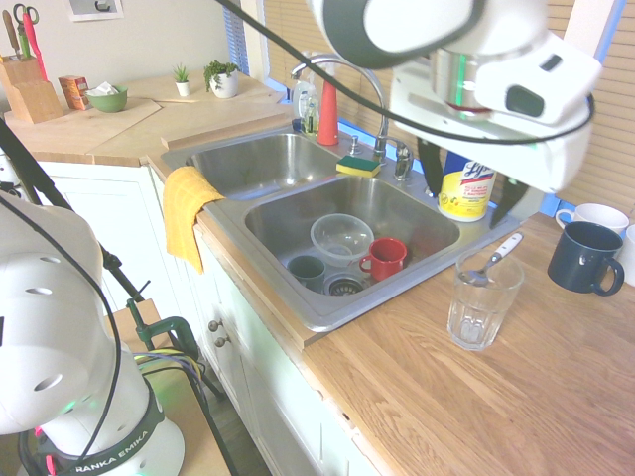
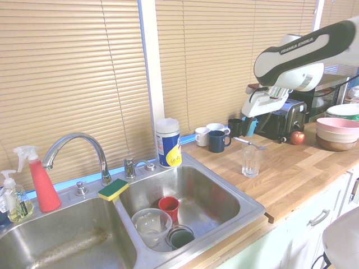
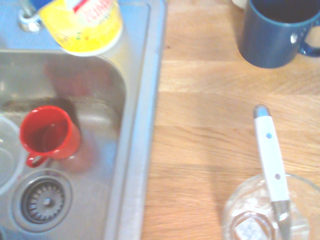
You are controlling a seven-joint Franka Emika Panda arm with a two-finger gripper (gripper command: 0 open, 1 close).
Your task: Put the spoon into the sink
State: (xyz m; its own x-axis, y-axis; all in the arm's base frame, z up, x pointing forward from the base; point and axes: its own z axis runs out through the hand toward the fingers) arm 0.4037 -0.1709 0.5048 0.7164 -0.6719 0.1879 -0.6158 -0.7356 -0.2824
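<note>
Because the spoon (image 1: 493, 260) lies balanced across the rim of the drinking glass (image 1: 482, 298), white handle jutting toward the navy mug (image 1: 584, 257), you risk tipping the glass the moment you nudge it. The glass stands on the wooden counter (image 1: 476, 397), just beside the steel rim of the sink (image 1: 327, 315); a sideways pull could send it over that edge onto the red cup (image 1: 383, 258) and clear bowl (image 1: 341, 236) in the basin. Your gripper (image 1: 466, 193) hangs above and behind the glass, fingers spread and holding nothing. Come down off-centre and a finger may strike the rim. The wipes canister (image 1: 468, 186) stands close behind your approach.
</note>
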